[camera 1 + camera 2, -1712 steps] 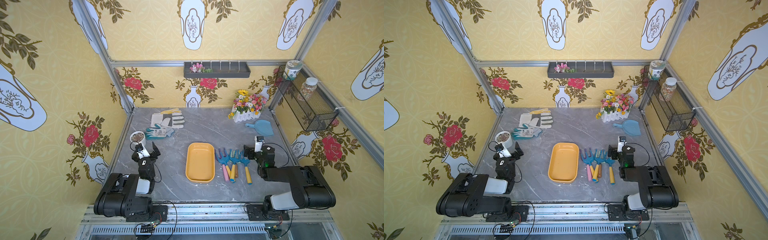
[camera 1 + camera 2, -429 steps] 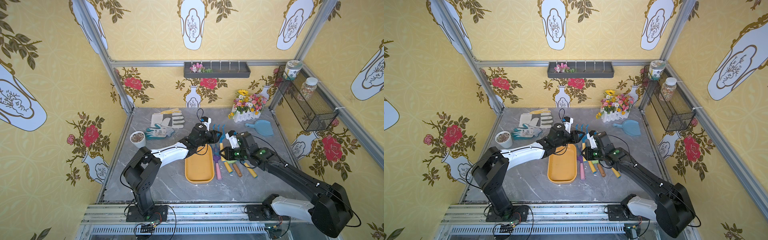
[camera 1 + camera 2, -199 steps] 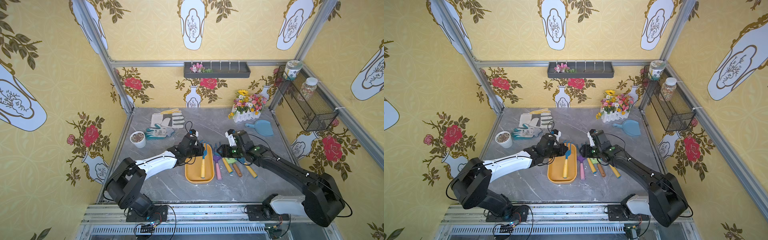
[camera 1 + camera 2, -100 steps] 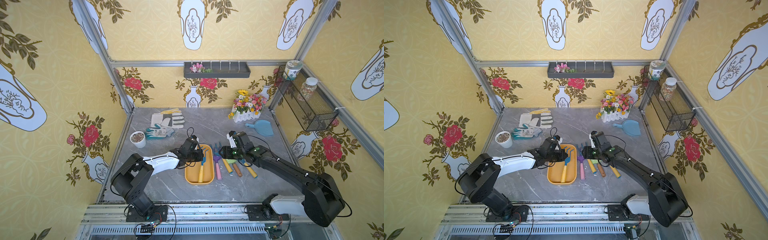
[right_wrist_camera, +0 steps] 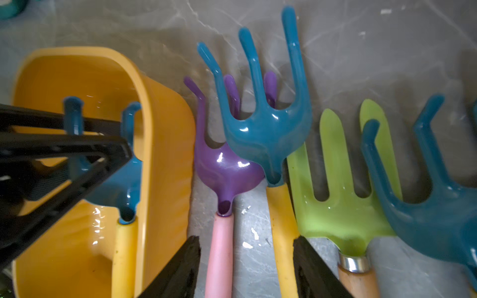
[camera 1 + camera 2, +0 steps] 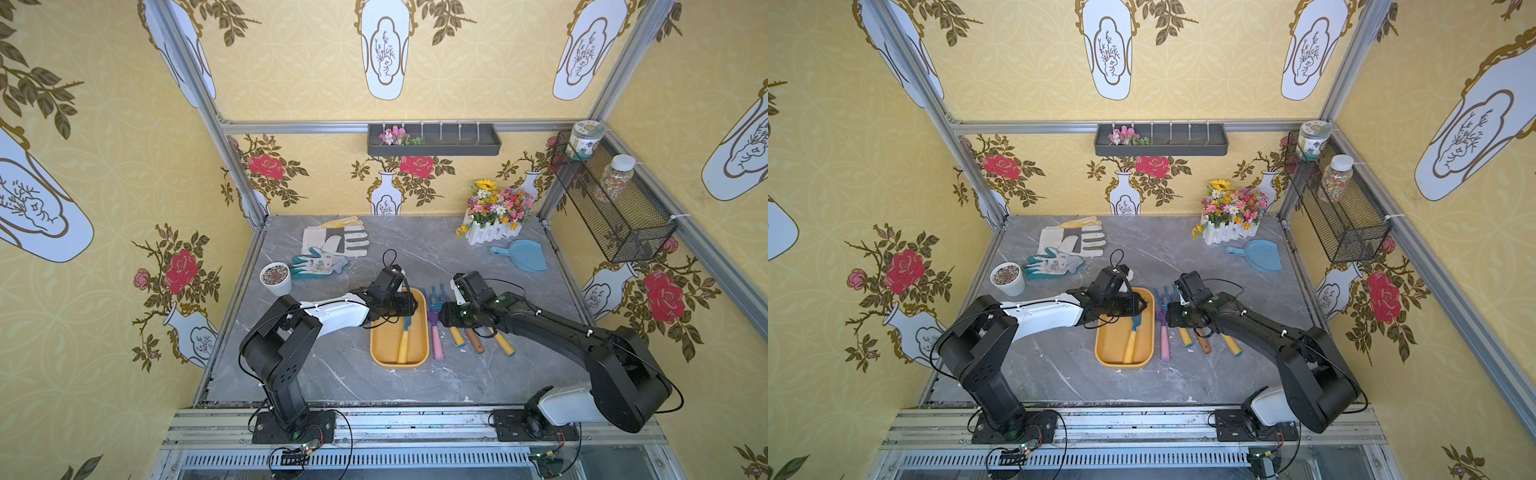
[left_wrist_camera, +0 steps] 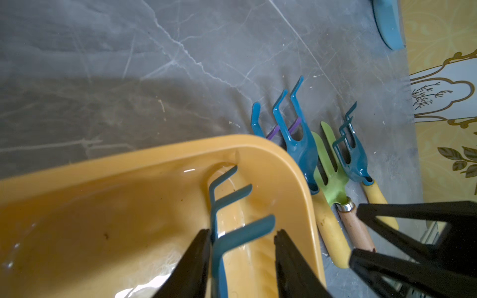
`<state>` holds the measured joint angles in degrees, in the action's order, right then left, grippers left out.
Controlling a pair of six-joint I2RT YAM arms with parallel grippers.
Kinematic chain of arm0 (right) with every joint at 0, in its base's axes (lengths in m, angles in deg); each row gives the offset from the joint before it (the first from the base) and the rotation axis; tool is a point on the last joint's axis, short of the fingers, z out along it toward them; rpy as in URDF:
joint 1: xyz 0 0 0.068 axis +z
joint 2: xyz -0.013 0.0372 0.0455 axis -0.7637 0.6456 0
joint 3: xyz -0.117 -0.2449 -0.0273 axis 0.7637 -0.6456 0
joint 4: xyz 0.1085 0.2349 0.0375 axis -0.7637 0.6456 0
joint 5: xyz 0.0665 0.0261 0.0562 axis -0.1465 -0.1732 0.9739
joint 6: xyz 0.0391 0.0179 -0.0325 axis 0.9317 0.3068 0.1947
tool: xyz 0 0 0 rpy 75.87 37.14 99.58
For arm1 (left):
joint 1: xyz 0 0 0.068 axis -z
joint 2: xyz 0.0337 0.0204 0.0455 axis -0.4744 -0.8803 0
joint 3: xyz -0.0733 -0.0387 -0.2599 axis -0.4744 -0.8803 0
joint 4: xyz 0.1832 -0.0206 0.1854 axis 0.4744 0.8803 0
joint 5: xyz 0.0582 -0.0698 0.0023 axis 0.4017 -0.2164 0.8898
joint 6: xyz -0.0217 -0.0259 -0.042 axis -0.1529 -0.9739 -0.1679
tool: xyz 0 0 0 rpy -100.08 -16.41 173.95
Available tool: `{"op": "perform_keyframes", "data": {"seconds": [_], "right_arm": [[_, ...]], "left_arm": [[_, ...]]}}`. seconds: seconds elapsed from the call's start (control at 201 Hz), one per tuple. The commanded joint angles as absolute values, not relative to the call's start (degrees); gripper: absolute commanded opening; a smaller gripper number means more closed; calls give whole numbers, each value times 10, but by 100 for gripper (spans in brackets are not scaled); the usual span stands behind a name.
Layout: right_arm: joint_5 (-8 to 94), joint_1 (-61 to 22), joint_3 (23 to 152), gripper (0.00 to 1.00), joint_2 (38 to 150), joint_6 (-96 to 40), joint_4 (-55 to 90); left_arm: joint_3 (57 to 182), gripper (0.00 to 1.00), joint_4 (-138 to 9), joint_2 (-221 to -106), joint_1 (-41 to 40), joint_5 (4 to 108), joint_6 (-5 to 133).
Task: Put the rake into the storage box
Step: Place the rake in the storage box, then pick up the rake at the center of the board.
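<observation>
Your rake, the teal-headed, three-pronged hand tool with the yellow handle (image 6: pixel 402 347), already lies inside the storage box, the shallow yellow-orange plastic tray with the raised rim (image 6: pixel 400 365). Both top views show it (image 6: pixel 1128 347). Its long axis runs roughly 12 to 6 o'clock. The head is at the tray's 12 o'clock end and the handle trails toward 6, leaning a little to 7.

The left gripper (image 7: pixel 242 231) is the one that matters. It hangs right over the head, with its jaws parted on either side of the prongs (image 7: pixel 232 201). One finger (image 7: pixel 201 247) sits close against the neck and the other stands clear, so it looks to have no clamp on the rake.

The right gripper (image 5: pixel 246 238) is at about 3 o'clock from the tray, over the row of spare tools on the grey marbled tabletop (image 6: pixel 332 374). Its jaws are apart, loosely straddling the pink handle of a purple-headed fork (image 5: pixel 219 258) and the yellow handle beside it, and gripping neither.

My read is that the placing is as good as done, and the left arm, being nearer, has only to clear out. Since the prongs stand between its fingers, a straight rise looks safer for you than a drag toward 6 or 9 o'clock, which could hook the head and tip the rake against the tray wall (image 7: pixel 154 154).
</observation>
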<state>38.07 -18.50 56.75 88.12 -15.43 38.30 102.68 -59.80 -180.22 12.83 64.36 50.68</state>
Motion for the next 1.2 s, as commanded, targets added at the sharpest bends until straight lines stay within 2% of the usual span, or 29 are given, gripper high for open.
{"op": "perform_keyframes", "data": {"seconds": [0.0,0.189,0.413,0.742,0.812,0.956,1.081,1.195], "right_arm": [[361,-180,568,62,896,-145,393],[349,-177,568,61,900,-145,392],[339,-174,564,61,915,-152,397],[334,-172,570,58,949,-148,407],[338,-168,569,54,958,-145,405],[327,-156,567,35,974,-154,409],[320,-154,563,25,986,-152,408],[301,-152,563,7,985,-148,415]], "left_arm": [[1043,48,-573,-1805,127,650,509],[1069,48,-541,-1778,128,692,500],[1073,49,-543,-1730,128,802,476],[1081,49,-576,-1755,127,758,453],[1083,49,-576,-1762,128,754,450],[1078,49,-579,-1759,127,764,444],[1075,49,-592,-1757,127,768,441],[1085,49,-593,-1765,127,765,440]]}}
